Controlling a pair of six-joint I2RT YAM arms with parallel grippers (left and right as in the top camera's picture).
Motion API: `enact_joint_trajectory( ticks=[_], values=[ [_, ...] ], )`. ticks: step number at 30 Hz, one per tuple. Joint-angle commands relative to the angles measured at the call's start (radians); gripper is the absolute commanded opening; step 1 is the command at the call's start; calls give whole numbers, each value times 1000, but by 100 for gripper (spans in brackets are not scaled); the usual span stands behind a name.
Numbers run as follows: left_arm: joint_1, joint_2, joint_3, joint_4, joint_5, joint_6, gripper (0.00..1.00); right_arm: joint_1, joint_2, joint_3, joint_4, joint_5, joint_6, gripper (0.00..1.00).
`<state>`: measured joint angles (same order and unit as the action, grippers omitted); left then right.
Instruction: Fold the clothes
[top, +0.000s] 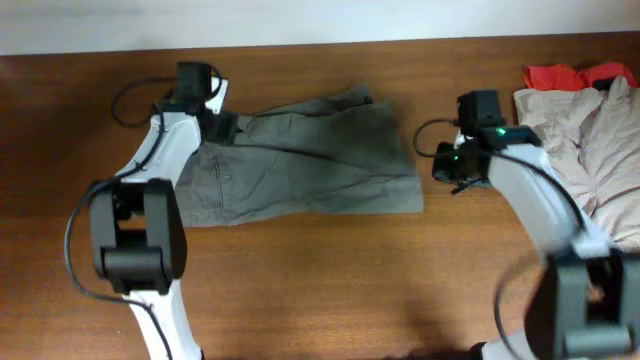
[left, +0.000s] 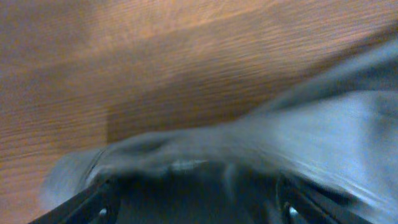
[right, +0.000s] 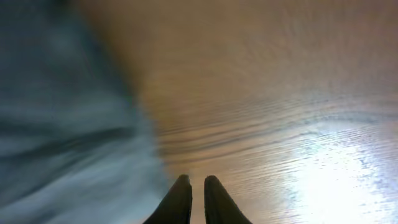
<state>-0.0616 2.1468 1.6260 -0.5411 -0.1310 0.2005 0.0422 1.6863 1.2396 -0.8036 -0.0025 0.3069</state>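
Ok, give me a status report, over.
Left end effector open at the shorts. Right end effector shut, empty, over bare table. Beige garment and red cloth lie together, nothing blocking.

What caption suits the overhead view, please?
Grey-olive shorts on the wooden table, left arm over one end, right arm beside the other; beige garment, red cloth far right.

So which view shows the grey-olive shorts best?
Overhead: the shorts lie almost wholly in view on the table. The left wrist view gives only blurred fabric close up; the right wrist view only a blurred edge at its left.
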Motion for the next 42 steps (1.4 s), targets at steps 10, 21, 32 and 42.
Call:
enact_joint_trajectory(
  ticks=[10, 21, 32, 42],
  values=[
    [-78, -233, 56, -468, 170, -209, 13, 180, -69, 5, 23, -235, -148, 8],
    [-78, -232, -298, -307, 224, -266, 13, 239, 191, 5, 184, -237, -255, 7],
    [-26, -232, -422, -244, 56, -284, 13, 237, 317, 5, 20, 163, 90, 4],
    [6, -232, -409, -238, 13, -282, 15, 239, 308, 5, -145, 303, 204, 4]
  ],
)
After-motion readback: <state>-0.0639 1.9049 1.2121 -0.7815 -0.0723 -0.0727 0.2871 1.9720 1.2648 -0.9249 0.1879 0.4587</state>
